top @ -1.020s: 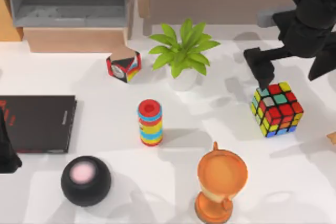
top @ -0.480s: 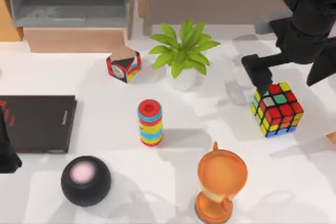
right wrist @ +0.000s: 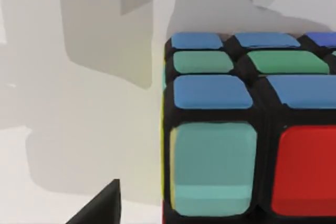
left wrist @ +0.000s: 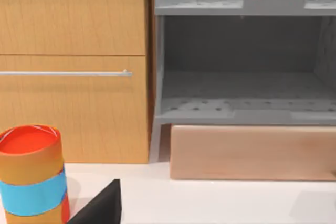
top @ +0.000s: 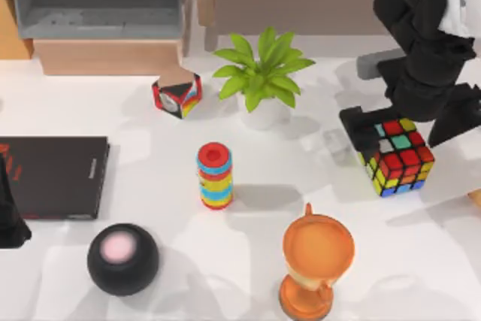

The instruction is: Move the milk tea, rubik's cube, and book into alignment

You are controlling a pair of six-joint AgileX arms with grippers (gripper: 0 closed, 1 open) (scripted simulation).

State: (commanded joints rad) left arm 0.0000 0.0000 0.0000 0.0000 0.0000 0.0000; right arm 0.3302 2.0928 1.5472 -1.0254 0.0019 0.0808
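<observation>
The left arm is parked left of the thin black slab with red lettering (top: pixel 52 177) on the white table (top: pixel 150 118); well right of the slab sits the black-gridded, multicoloured rubik's cube (top: pixel 397 155); the right gripper (top: pixel 421 122) hangs over it, finger spread impossible to tell.

The right arm reaches in from the table's upper right, its gripper (top: pixel 398 129) low. The left arm sits at the left edge.
</observation>
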